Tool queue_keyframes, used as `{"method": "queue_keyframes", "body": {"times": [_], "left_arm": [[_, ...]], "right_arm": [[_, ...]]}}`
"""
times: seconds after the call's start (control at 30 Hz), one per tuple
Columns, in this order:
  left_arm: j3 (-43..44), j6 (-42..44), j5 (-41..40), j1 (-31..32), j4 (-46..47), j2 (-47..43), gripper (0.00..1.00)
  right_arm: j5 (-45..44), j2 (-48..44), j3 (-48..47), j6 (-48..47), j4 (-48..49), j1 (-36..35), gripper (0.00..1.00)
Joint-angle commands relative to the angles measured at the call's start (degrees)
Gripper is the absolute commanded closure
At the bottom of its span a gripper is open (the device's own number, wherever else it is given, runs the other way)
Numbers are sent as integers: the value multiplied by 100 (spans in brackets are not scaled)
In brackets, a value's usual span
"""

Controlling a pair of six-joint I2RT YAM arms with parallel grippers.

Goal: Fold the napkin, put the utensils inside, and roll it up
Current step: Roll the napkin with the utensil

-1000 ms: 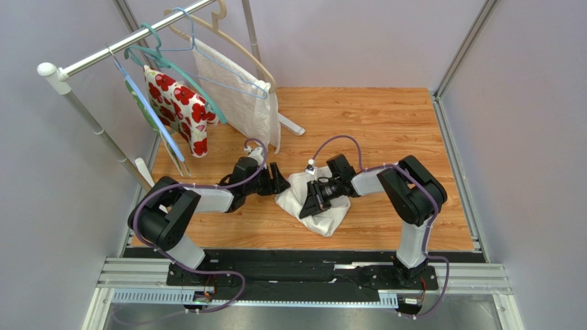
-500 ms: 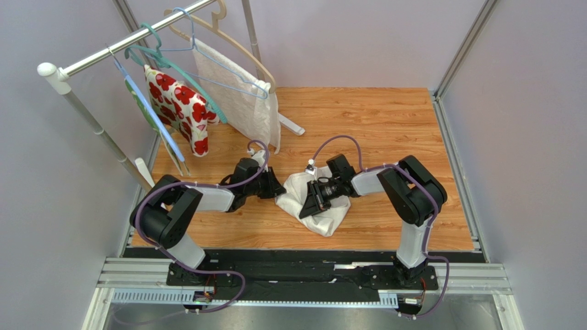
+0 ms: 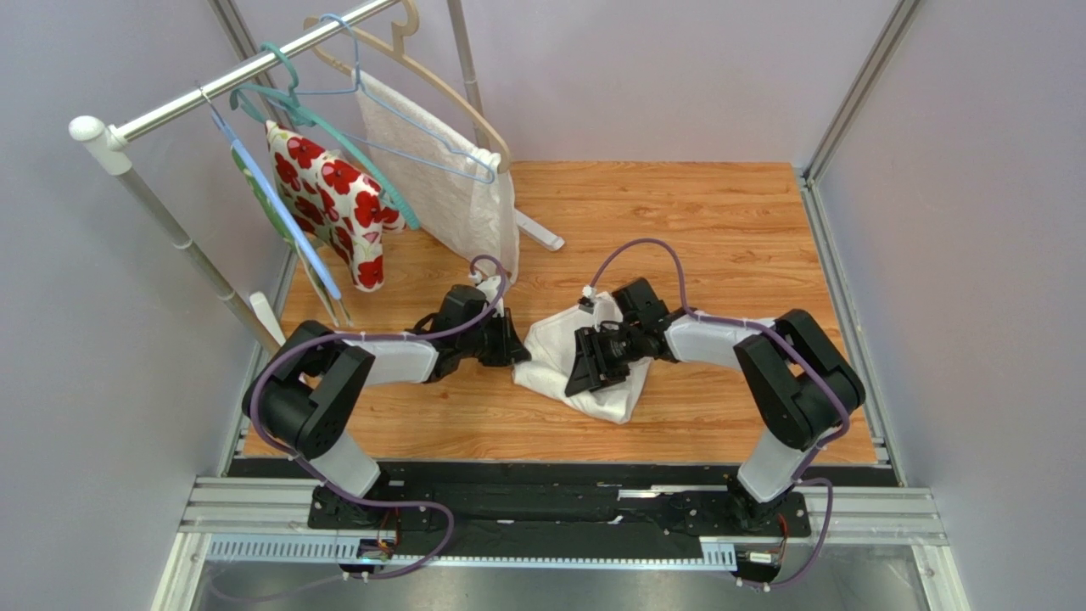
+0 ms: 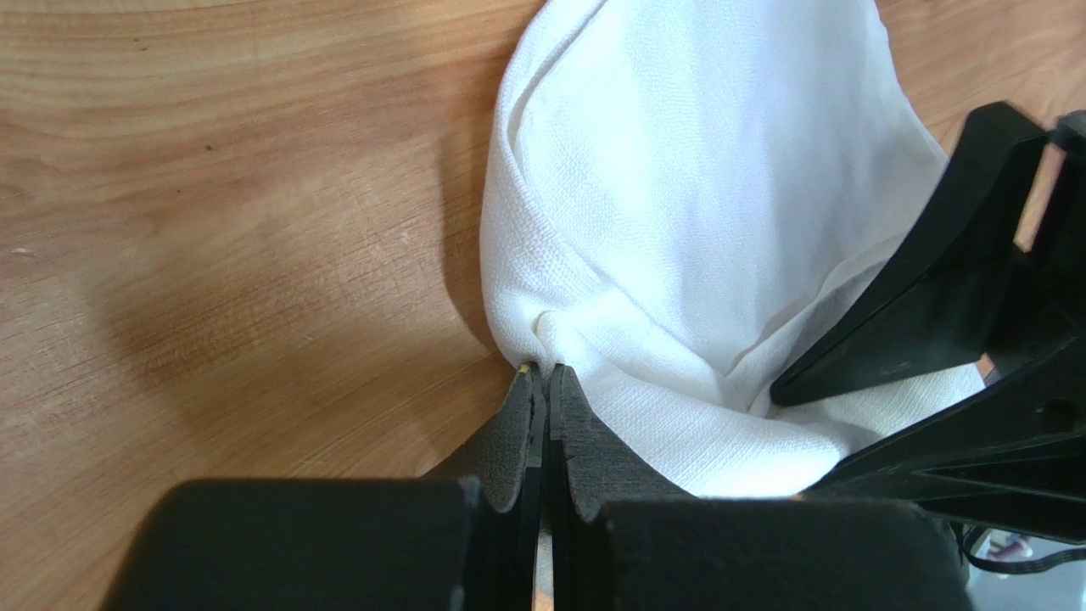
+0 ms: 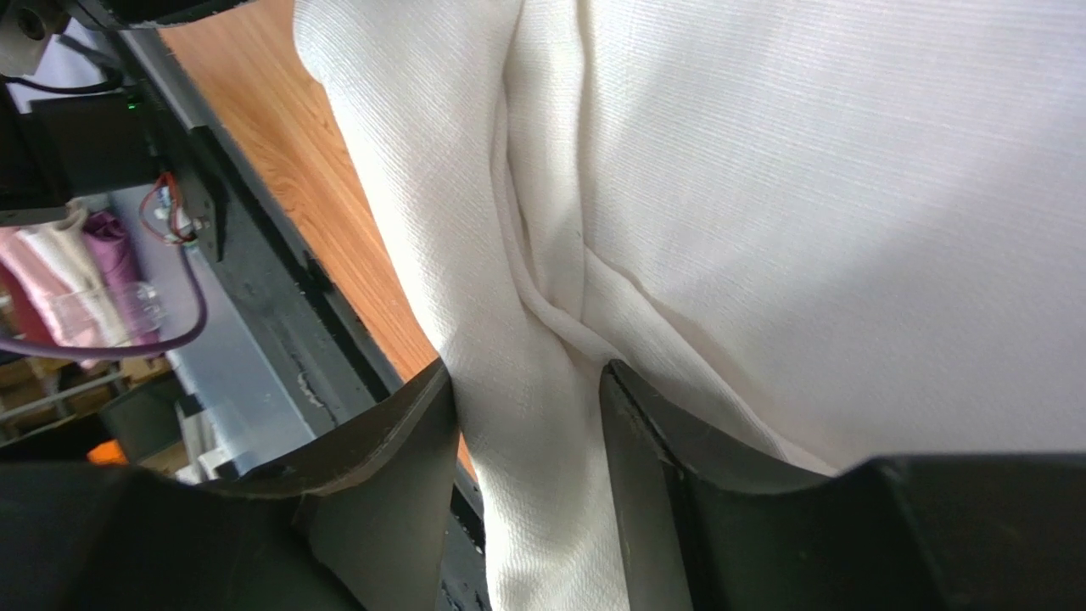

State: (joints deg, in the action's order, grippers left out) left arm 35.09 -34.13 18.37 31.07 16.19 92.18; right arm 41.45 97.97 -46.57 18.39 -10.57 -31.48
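The left gripper (image 4: 546,382) is pressed together, pinching the napkin's (image 3: 561,350) left edge. The right gripper (image 5: 523,420) stands spread with a fold of cloth between its fingers. Bunched on the wooden table (image 3: 714,229). No readable writing. Only overhead shows the hanging red-flowered cloth (image 3: 334,197).

We read this as a lab test cell: plain grey panel walls (image 3: 89,382), aluminium frame rail (image 3: 561,509), wood-look table (image 3: 714,217).
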Motion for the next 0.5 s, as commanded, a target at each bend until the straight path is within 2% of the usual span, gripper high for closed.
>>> {"method": "queue_keyframes", "body": {"times": [0.0, 0.3, 0.47], "left_arm": [[165, 310, 35, 22, -555, 80, 100], [375, 389, -114, 22, -818, 230, 100], [507, 451, -141, 22, -1012, 292, 100]], "right_arm": [[-963, -586, -186, -319, -560, -33, 50], [-2334, -2482, 25, -714, -1149, -411, 48], [-3158, -2661, -1, -654, -1666, -1042, 48]]}}
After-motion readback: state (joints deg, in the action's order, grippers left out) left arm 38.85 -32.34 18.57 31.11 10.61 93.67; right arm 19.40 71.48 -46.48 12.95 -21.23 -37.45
